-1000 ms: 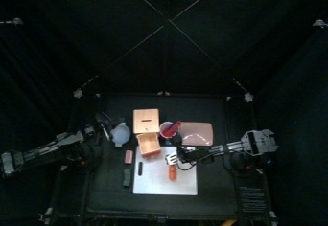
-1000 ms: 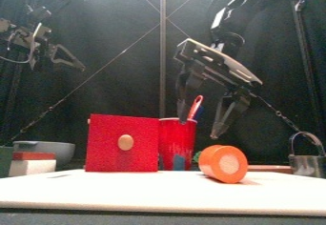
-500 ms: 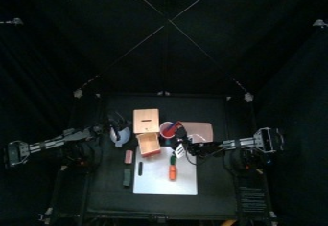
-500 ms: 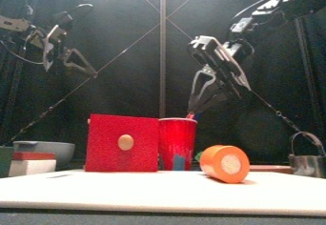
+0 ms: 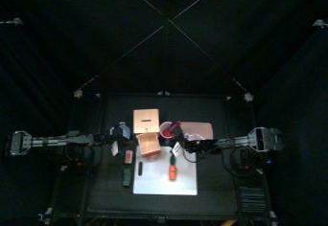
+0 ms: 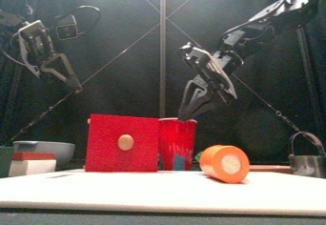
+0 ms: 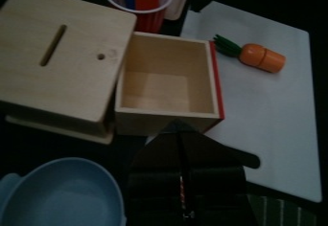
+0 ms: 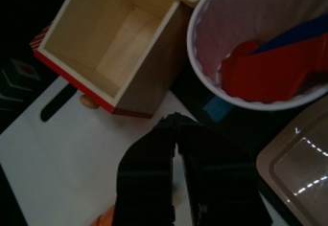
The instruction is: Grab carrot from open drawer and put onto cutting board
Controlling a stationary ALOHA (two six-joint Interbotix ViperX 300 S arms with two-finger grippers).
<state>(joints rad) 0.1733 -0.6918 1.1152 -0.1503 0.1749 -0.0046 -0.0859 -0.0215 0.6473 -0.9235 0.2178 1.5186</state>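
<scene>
1 carrot (image 7: 251, 54) lies on 1 white board (image 7: 282, 115). 1 wooden drawer unit (image 7: 77, 62) has 1 open drawer (image 7: 164, 81). 1 red cup (image 8: 263, 50) holds 2 utensils, 1 red (image 8: 269, 77) and 1 blue (image 8: 297, 33). 1 pale blue bowl (image 7: 58, 193) sits near the drawer. 2 arms hang over the surface (image 5: 218, 172), each with 1 hand: left (image 6: 53, 65) and right (image 6: 201, 86).
</scene>
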